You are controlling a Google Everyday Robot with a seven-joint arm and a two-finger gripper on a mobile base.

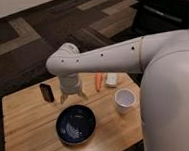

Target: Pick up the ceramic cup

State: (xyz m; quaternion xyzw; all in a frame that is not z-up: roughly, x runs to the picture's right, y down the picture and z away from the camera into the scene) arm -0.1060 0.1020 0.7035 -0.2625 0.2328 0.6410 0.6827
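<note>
The ceramic cup (124, 100) is small, plain white and upright on the wooden table (28, 134), right of centre. The dark blue bowl (75, 124) sits at the table's middle front. My gripper (73, 96) hangs from the white arm over the table's back middle, just behind the bowl and well to the left of the cup. It points down and holds nothing that I can see.
A small black object (47, 91) stands at the back left. An orange carrot-like item (98, 81) and a small whitish packet (111, 80) lie at the back, behind the cup. My white arm body (175, 92) covers the table's right side. Dark carpet lies beyond.
</note>
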